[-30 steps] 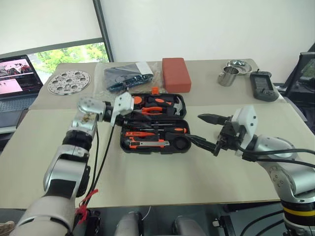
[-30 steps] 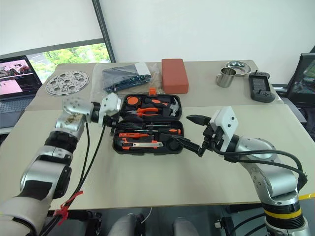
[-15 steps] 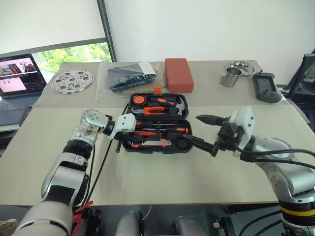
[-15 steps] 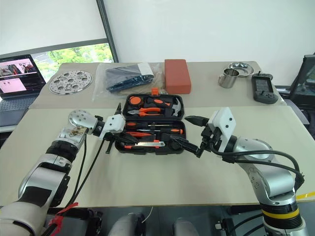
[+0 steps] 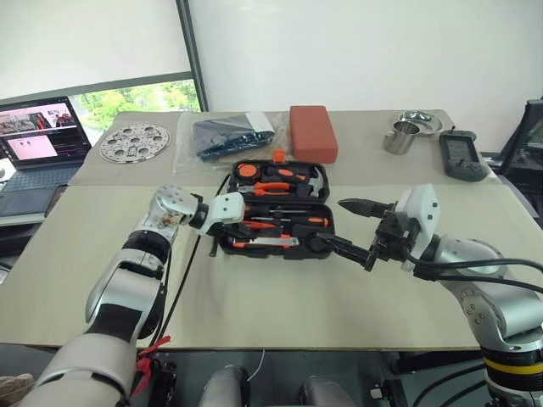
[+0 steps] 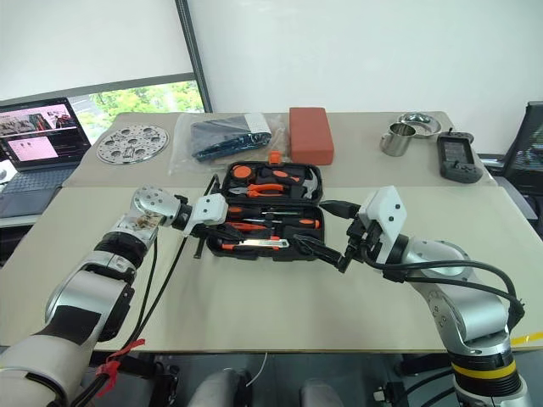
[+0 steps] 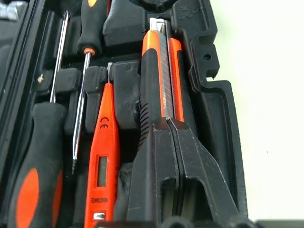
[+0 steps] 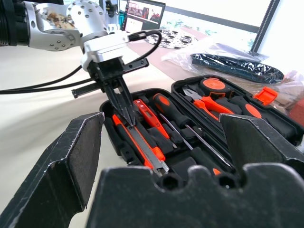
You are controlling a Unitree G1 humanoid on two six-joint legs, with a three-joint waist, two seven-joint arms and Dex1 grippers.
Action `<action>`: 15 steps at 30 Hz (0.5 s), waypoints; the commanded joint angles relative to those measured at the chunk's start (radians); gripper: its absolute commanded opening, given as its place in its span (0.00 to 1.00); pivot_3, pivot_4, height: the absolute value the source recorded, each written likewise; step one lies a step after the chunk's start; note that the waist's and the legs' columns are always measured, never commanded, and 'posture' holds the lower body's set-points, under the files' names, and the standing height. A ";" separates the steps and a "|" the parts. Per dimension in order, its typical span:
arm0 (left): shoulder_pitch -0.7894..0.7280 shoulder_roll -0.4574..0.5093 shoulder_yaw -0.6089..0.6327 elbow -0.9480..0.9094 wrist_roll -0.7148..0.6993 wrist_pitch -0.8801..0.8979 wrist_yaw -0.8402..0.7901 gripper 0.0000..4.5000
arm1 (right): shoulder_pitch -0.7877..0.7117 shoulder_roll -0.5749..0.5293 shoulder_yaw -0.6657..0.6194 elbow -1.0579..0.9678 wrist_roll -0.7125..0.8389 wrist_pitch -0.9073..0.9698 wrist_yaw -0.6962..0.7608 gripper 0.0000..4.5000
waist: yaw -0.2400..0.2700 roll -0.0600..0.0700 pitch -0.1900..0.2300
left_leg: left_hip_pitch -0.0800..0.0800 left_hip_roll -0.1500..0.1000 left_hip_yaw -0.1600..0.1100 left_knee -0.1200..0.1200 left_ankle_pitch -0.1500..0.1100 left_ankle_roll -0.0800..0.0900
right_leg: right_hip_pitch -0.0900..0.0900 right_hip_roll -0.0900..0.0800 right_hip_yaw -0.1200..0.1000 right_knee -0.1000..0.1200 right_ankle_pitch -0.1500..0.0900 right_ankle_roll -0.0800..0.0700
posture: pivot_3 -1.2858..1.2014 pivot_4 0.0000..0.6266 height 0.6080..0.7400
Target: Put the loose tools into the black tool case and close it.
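Head views: since the earlier frames the left gripper (image 5: 243,222) has dropped from above the case's left end down onto its front tray, and its fingers have closed. The right gripper (image 5: 355,229) has not shifted; it hangs just off the case's right end, jaws spread wide and empty. The black tool case (image 5: 322,246) lies open mid-table, lid flat behind.

Left wrist view: the shut fingertips (image 7: 166,142) press on the utility knife (image 7: 160,76), which sits in its moulded slot near the case's front wall. Beside it lie the orange pen-like tool (image 7: 103,156), smooth plastic with a small window, and two screwdrivers (image 7: 85,57) with slim steel shafts and rubbery black-and-orange handles.

Right wrist view: its own two broad matte pads (image 8: 71,156) stand far apart.

Judgement: the tools look seated; the roll cannot be made out. Closing the lid remains.
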 commanded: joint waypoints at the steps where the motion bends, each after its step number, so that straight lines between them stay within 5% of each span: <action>1: 0.000 -0.027 -0.001 0.057 0.028 0.057 0.032 0.01 | -0.003 -0.005 -0.015 -0.037 0.007 -0.003 -0.006 1.00 | 0.001 0.000 0.000 | 0.000 0.000 0.000 0.000 0.000 0.000 | 0.000 0.000 0.000 0.000 0.000 0.000 | 0.52 0.24 1.00; 15: -0.039 -0.087 0.190 0.012 -0.157 0.107 -0.059 0.01 | -0.007 -0.005 -0.012 -0.031 0.002 -0.009 -0.010 1.00 | -0.004 0.004 -0.003 | -0.010 0.000 0.000 0.000 0.000 0.000 | -0.010 0.002 0.000 0.000 0.000 0.000 | 0.52 0.24 1.00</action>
